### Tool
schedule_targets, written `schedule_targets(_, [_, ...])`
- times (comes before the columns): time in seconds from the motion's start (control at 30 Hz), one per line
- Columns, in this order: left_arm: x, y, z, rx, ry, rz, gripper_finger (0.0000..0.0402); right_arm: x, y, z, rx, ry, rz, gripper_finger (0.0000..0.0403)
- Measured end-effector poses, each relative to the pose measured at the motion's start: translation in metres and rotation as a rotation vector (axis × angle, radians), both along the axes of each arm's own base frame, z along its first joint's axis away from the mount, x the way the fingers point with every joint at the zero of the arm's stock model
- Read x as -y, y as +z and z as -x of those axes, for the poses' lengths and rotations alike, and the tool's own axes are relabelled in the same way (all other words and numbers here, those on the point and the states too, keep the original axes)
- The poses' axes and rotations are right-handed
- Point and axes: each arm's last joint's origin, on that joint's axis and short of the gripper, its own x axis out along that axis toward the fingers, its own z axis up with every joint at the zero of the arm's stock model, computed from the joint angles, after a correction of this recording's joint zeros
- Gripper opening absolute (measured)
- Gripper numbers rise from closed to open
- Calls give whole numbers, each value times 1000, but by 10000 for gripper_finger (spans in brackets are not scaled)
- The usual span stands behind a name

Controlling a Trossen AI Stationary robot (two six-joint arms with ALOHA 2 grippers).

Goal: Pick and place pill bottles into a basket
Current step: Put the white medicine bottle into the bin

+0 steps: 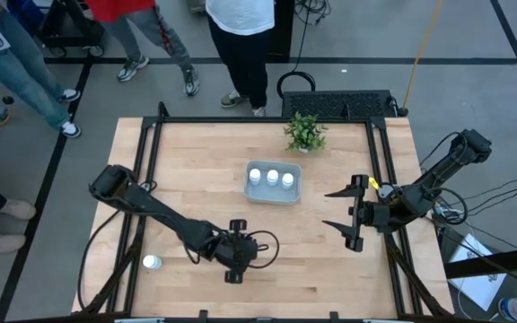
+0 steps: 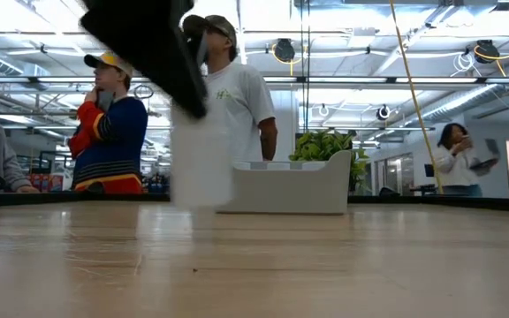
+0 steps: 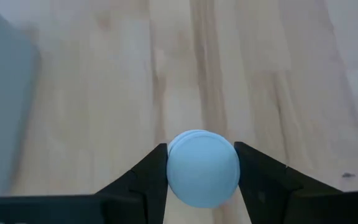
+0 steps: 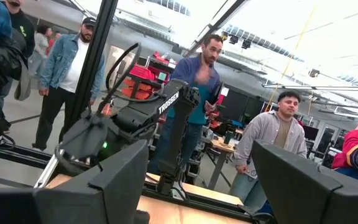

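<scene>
near the table's front edge, left gripper point(image 1: 233, 277) pinches a bottle point(image 3: 202, 168); three bottles point(image 1: 271, 177) sit in the basket point(image 1: 273, 196), plant point(image 1: 304, 132) behind, another point(image 1: 152, 262) front-left; right gripper point(image 1: 343, 208) waits, spread.

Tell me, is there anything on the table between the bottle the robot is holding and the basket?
No. In the high view, only bare wood lies between the pill bottle in the left gripper and the basket.

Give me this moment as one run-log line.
left gripper: shut on pill bottle at near table edge | right gripper: open, idle right of basket | basket: three bottles | loose bottle: one
</scene>
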Motion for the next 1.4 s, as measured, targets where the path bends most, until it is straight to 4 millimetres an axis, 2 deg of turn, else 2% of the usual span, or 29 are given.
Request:
schedule_targets(0.13, [-2, 21, 7, 70, -15, -55, 167, 0, 0, 0, 0, 0, 0, 283])
schedule_targets(0.3, [-13, 63, 26, 189, 41, -150, 167, 0, 0, 0, -5, -3, 3, 283])
schedule_targets(0.57, [-15, 134, 76, 449, 66, -256, 166, 0, -1, 0, -10, -3, 6, 283])
schedule_targets(0.8, [-17, 170, 113, 572, 19, -260, 166, 0, -1, 0, -10, -3, 6, 283])
schedule_targets(1.03, [-26, 195, 143, 651, -25, -243, 166, 0, -1, 0, -9, -1, -1, 283])
schedule_targets(1.13, [-34, 197, 156, 696, -11, -234, 166, 0, -1, 0, -9, -1, -1, 283])
schedule_targets(1.27, [-45, 187, 173, 787, -99, -114, 166, 0, -1, 0, -9, -1, -1, 283])
schedule_targets(1.4, [-57, 165, 190, 905, -177, -24, 166, 0, -1, 0, -9, -2, -1, 283])
